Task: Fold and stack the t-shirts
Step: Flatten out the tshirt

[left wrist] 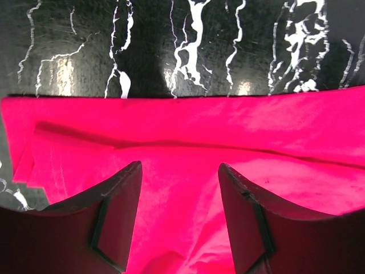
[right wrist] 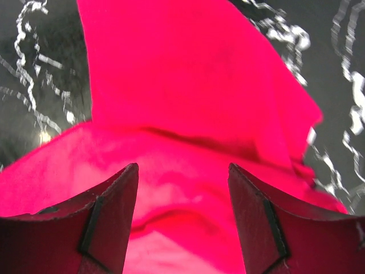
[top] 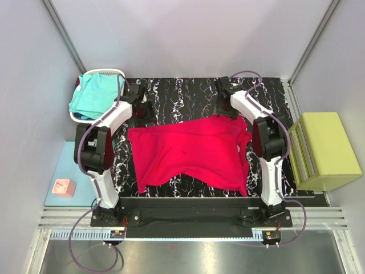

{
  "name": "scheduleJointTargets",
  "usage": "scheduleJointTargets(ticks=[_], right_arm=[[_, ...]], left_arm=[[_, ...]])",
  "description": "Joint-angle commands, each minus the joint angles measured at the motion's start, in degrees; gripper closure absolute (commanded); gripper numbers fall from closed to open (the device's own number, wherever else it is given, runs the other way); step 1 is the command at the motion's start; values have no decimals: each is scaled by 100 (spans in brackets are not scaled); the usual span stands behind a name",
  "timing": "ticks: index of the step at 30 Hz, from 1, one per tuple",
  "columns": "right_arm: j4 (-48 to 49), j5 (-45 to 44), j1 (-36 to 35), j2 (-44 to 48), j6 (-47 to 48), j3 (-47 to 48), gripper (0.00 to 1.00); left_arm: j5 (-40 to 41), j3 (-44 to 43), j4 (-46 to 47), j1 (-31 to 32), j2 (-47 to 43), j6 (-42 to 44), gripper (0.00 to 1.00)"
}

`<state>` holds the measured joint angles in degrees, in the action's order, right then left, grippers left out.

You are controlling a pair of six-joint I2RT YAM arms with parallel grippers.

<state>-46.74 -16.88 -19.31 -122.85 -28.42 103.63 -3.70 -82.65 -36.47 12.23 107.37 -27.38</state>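
Note:
The crimson-red t-shirt [top: 188, 154] lies spread and wrinkled on the black marbled table [top: 182, 94]. The turquoise t-shirt [top: 91, 94] is bunched in a white basket [top: 102, 72] at the back left. My left gripper [top: 141, 111] hovers at the red shirt's far left corner. In the left wrist view that gripper [left wrist: 179, 166] is open, with red cloth [left wrist: 182, 131] beneath the gap. My right gripper [top: 227, 108] is over the shirt's far right edge. It too is open [right wrist: 182, 166], straddling a fold of red cloth [right wrist: 188, 85].
A yellow-green rectangular block [top: 325, 149] stands off the table's right side. A light-blue mat [top: 71, 171] with a small pink cube [top: 63, 187] lies at the left. Both arms rise from the near edge, flanking the shirt.

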Motion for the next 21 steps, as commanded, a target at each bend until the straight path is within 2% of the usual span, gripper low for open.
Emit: scheduleJointTargets(ticks=[1,7,11,13,14,15,17,21], right_arm=[[183,-131,85,-537,223,753,29],[60,-122,182,-1153,294,1474,28],[25,-96,217,-1347,311,1572,31],[7,-52,235,-1408,285,1555,37],[7,-52,243,-1443,276,1555,50],[7,-52,252,-1470,267,1555,56],[-37,-69,261,-1514,232,1572,66],[-107,9,287,-1611,206,1537,66]], left_arm=[[-280,-383,245,-168,275,119,41],[-289,-603,237,-239,592,162,45],[-315,-700,219,-256,758,206,49],[-359,-761,210,-256,820,198,55],[-359,-779,202,-256,899,215,59],[-394,-848,184,-256,934,215,67],[-420,-902,140,-256,1031,206,72],[-429,-867,140,-256,1084,171,74]])
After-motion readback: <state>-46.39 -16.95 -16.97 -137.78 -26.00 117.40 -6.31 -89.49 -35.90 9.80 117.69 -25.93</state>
